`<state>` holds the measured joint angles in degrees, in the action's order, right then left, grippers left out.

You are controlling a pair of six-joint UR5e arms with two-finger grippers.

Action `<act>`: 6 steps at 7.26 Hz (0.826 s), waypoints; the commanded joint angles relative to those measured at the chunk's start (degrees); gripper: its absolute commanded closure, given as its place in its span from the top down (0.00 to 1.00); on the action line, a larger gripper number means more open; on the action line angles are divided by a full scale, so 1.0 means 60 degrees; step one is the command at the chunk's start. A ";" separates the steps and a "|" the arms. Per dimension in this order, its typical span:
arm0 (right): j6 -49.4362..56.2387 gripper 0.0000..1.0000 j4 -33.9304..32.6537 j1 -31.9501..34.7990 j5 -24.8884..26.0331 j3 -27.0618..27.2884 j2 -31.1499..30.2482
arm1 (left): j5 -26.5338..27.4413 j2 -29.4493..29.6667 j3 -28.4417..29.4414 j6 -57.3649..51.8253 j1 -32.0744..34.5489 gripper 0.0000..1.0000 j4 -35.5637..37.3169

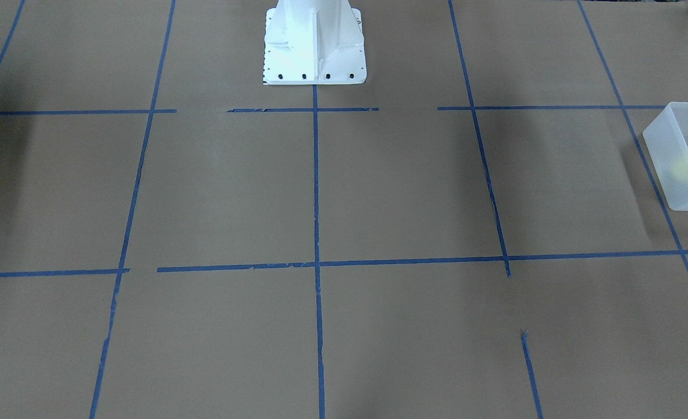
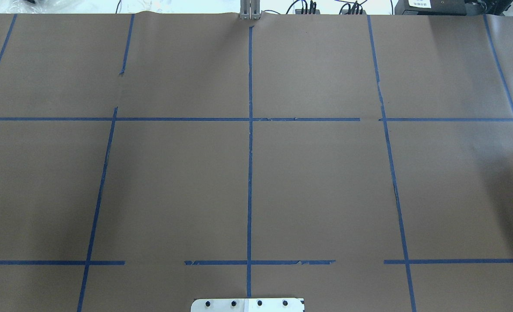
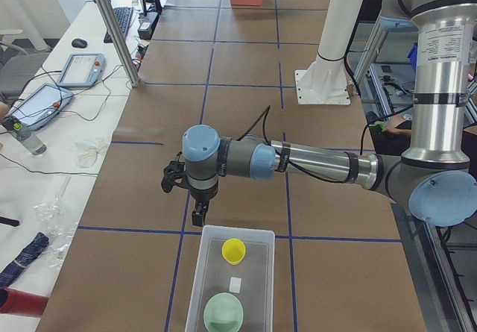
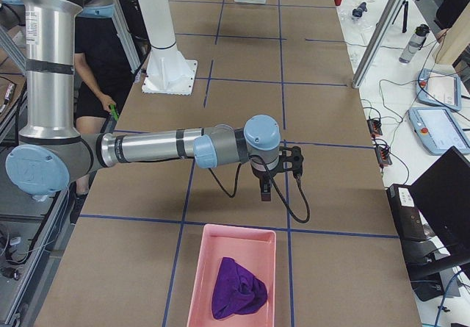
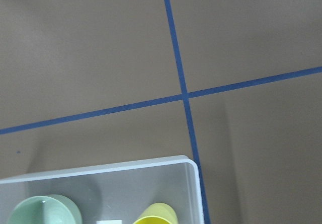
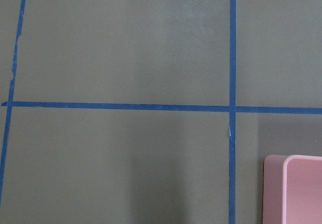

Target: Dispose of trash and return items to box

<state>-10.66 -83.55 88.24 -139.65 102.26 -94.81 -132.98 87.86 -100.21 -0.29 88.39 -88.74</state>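
Silver arms [image 3: 320, 164], pale-blue joint caps [image 3: 201, 144]

Brown paper table [image 2: 325, 186] with a blue tape grid [image 2: 249, 173] across it; tape has gaps on the near cross line. White base plate [image 2: 247, 307], four bolts, at near edge centre. Metal post [image 2: 250, 11] and cables [image 2: 310, 6] along far edge.

A long table [image 2: 174, 182] covered in brown paper [image 2: 325, 65] and marked into a grid with blue tape [image 2: 249, 173] carries the robot's white pedestal base [image 1: 314, 64] at the middle of its robot-side edge. At the robot's left end sits a frosted white bin [image 3: 196, 283], just beside a tape line, and at the far opposite end, the robot's right, rests a pink tray [image 4: 200, 275].
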 commanded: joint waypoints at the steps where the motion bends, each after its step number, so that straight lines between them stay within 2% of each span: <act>1: 0.0019 1.00 -0.0035 0.0001 -0.0016 -0.0050 -0.0019 | -0.0030 -0.0024 0.0221 0.0386 -0.0187 1.00 -0.0295; 6: 0.0034 1.00 -0.0108 0.0030 -0.0031 -0.0138 -0.0195 | -0.0103 -0.0156 0.0692 0.0415 0.0282 1.00 -0.0312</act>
<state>-10.46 -84.18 88.40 -139.83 101.48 -95.74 -133.44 87.06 -96.32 2.03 89.25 -90.72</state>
